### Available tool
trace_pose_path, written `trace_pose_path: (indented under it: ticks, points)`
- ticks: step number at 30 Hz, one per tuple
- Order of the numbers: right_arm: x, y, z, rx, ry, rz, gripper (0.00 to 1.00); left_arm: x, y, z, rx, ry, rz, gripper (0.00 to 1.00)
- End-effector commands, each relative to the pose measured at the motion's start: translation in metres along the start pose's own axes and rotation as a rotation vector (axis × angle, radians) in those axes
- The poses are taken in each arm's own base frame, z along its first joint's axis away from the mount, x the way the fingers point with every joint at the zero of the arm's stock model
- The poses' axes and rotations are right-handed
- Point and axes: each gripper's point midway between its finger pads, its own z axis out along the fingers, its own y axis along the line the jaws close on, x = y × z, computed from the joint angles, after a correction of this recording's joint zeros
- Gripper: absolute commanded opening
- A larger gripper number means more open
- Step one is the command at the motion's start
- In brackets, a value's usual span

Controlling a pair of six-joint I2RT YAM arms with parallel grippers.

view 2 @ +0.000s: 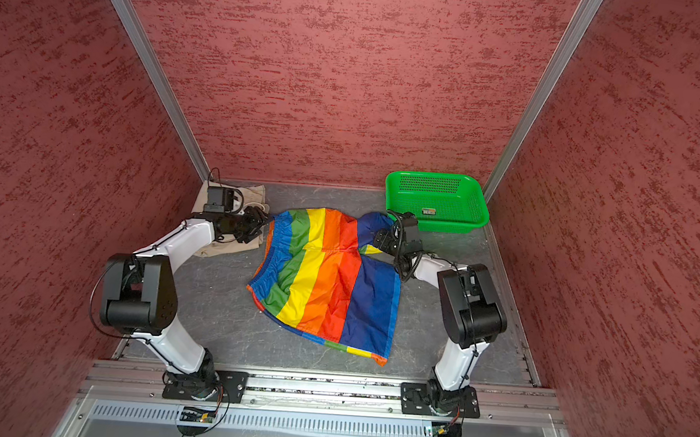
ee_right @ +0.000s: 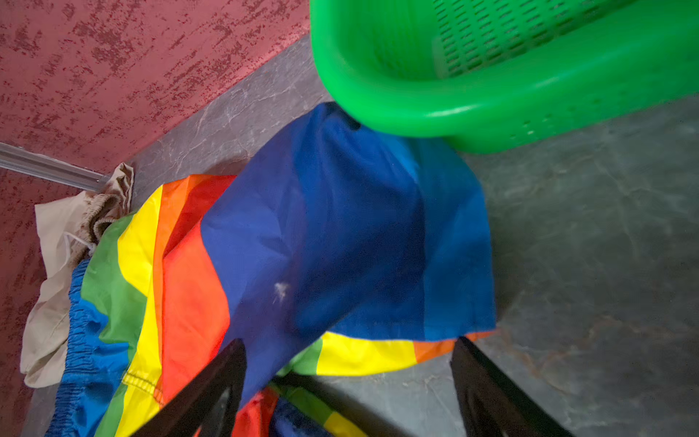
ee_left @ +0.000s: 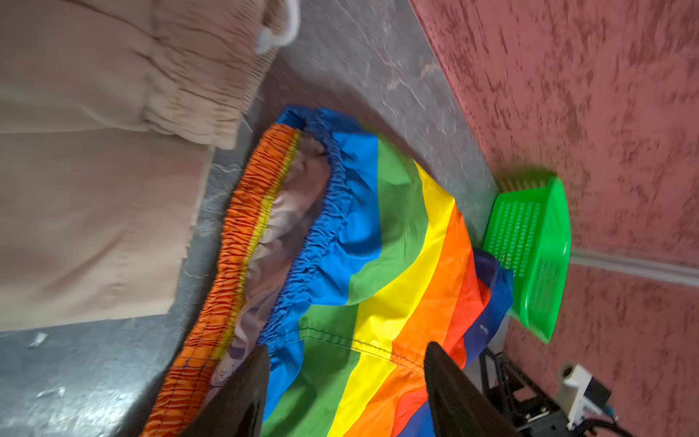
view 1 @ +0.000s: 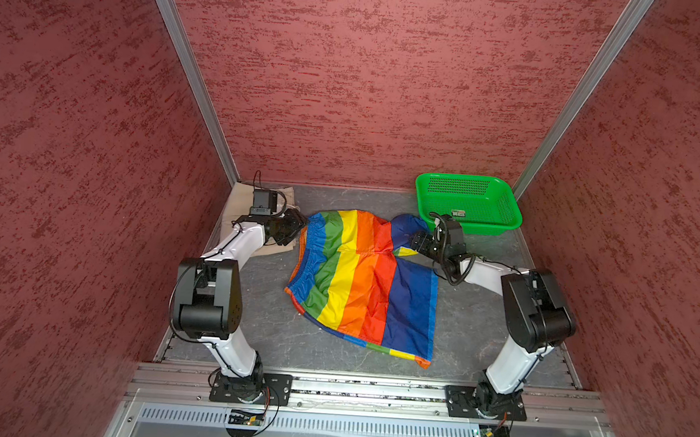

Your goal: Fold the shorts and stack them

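Note:
The rainbow-striped shorts (view 1: 361, 282) (view 2: 327, 284) lie spread on the grey floor, waistband to the left, leg hems to the right. The far leg is bunched up against the basket. The beige shorts (view 1: 237, 198) (view 2: 254, 193) lie at the back left corner, partly under my left arm. My left gripper (view 1: 300, 225) (ee_left: 346, 378) is open at the far end of the orange and blue waistband (ee_left: 242, 242), fingers apart above the striped cloth. My right gripper (view 1: 415, 242) (ee_right: 348, 378) is open over the blue far leg's hem (ee_right: 370, 352), holding nothing.
A green perforated basket (view 1: 489, 228) (view 2: 429, 185) (ee_right: 491, 113) stands at the back right, its near corner touching the blue leg. Red textured walls close in the left, right and back sides. A metal rail (view 1: 371, 389) carries both arm bases at the front.

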Motion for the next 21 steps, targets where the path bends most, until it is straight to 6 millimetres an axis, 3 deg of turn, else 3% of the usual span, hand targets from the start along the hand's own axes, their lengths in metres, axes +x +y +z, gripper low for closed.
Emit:
trace_pose_path:
  ticks: [1, 3, 5, 7, 8, 11, 16, 18, 21]
  points:
    - [-0.015, 0.001, 0.018, 0.006, -0.023, 0.019, 0.80, 0.003, -0.008, 0.020, 0.007, 0.016, 0.030, 0.72]
    - [-0.015, 0.005, 0.029, -0.022, -0.009, 0.029, 0.70, 0.004, -0.005, 0.031, -0.004, 0.028, 0.017, 0.73]
    - [-0.015, 0.014, 0.035, -0.062, 0.000, 0.036, 0.52, 0.001, -0.003, 0.041, -0.009, 0.031, 0.011, 0.73]
    - [-0.015, 0.018, 0.036, -0.072, 0.003, 0.034, 0.45, -0.002, 0.002, 0.048, -0.032, 0.027, 0.013, 0.74]
    - [-0.014, 0.019, 0.035, -0.069, 0.005, 0.026, 0.48, -0.003, 0.005, 0.051, -0.043, 0.025, 0.013, 0.75]
    - [-0.010, 0.013, 0.027, -0.030, 0.012, -0.004, 0.71, -0.008, 0.012, 0.059, -0.059, 0.018, 0.008, 0.76]
    - [0.006, -0.005, 0.004, 0.051, 0.043, -0.082, 0.76, -0.010, 0.021, 0.072, -0.067, 0.034, 0.004, 0.71]
    - [0.019, -0.012, -0.001, 0.064, 0.080, -0.104, 0.77, -0.010, 0.024, 0.076, -0.062, 0.049, 0.000, 0.63]
    - [0.030, -0.020, -0.010, 0.087, 0.107, -0.136, 0.78, -0.009, 0.034, 0.080, -0.066, 0.062, -0.017, 0.42]
